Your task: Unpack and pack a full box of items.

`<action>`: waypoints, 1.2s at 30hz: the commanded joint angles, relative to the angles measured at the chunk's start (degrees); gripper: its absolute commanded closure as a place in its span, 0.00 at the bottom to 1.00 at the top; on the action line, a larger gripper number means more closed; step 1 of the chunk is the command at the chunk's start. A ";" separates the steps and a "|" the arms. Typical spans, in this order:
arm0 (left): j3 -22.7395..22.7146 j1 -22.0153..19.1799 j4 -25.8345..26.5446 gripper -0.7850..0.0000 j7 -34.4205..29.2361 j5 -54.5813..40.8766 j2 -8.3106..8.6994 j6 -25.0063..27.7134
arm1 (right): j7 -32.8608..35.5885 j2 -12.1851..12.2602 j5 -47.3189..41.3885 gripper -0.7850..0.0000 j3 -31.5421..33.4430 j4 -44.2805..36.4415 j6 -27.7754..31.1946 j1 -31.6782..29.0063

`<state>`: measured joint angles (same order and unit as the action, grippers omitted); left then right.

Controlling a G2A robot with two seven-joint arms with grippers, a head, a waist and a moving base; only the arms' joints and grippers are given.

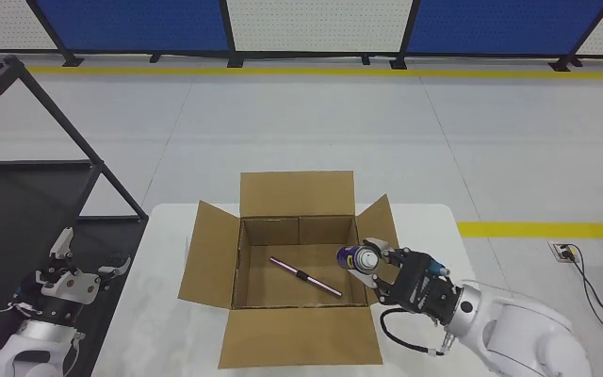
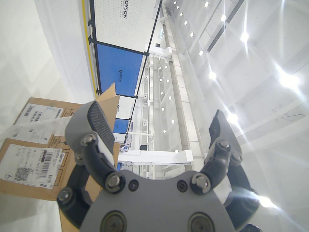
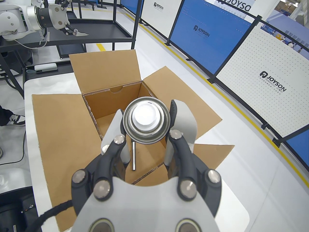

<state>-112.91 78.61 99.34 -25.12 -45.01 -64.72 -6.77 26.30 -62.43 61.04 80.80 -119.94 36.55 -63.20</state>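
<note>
One box [image 1: 300,336], one can [image 1: 354,256] — one rod [image 1: 305,277]

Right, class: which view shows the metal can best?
The right wrist view: the can sits central, top to the lens, in the right claw. The top view shows it farther off at the box's edge; the left wrist view faces the box's outside.

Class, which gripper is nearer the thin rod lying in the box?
Right. The right gripper holds a can over the box near the rod; the left gripper sits beyond the table's edge.
</note>
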 commanded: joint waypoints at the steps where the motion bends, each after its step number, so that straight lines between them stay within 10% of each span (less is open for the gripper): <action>1: 0.00 0.00 0.00 0.00 0.00 0.00 0.00 0.00 | -0.02 0.00 0.01 1.00 0.01 -0.01 -0.02 -0.01; 14: 0.00 0.00 0.00 0.00 0.00 0.00 0.00 0.00 | -0.85 -0.08 0.32 1.00 -0.59 0.01 -1.14 -0.25; 36: 0.00 0.00 0.00 0.00 0.00 0.00 0.00 0.00 | -0.17 -6.04 3.54 1.00 -28.14 21.82 -18.59 19.77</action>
<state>-112.91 78.61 99.34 -25.12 -45.01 -64.72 -6.77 26.34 -68.26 64.50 53.23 -98.99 18.82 -43.81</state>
